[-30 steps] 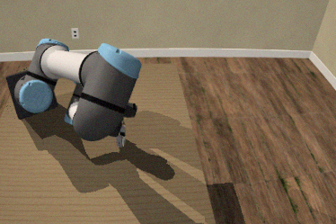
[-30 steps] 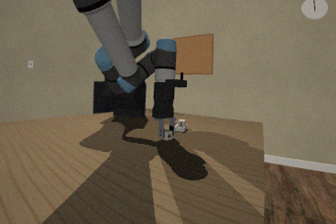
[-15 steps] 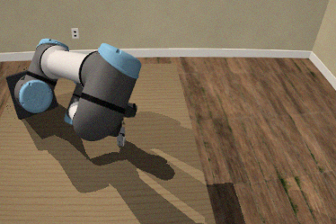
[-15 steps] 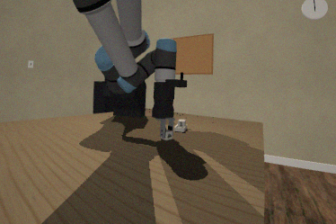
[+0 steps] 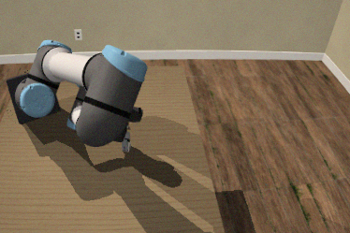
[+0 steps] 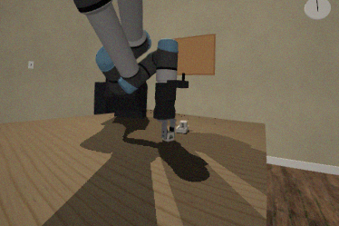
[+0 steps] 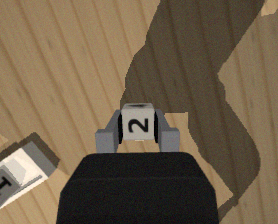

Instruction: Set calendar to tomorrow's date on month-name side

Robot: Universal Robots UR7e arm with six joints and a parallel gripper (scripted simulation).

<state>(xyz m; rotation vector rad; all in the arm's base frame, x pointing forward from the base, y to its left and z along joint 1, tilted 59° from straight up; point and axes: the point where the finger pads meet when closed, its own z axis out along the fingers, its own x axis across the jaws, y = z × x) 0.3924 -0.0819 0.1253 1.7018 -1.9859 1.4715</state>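
Observation:
A white cube with a black 2 on its upward face stands on the table, the 2 lying sideways in the wrist view. My gripper points down and is shut on this cube, with a dark pad against each of two opposite sides. The white calendar tray is at the lower left of the wrist view, cut off by the frame edge. A cube is in it, with a partly visible dark mark like a 1. The arm hides the tray in the top view.
The wooden table has its edge to the right in the top and exterior views. The tray is a short way to one side of the gripper. The arm's shadow falls across the table around the gripped cube.

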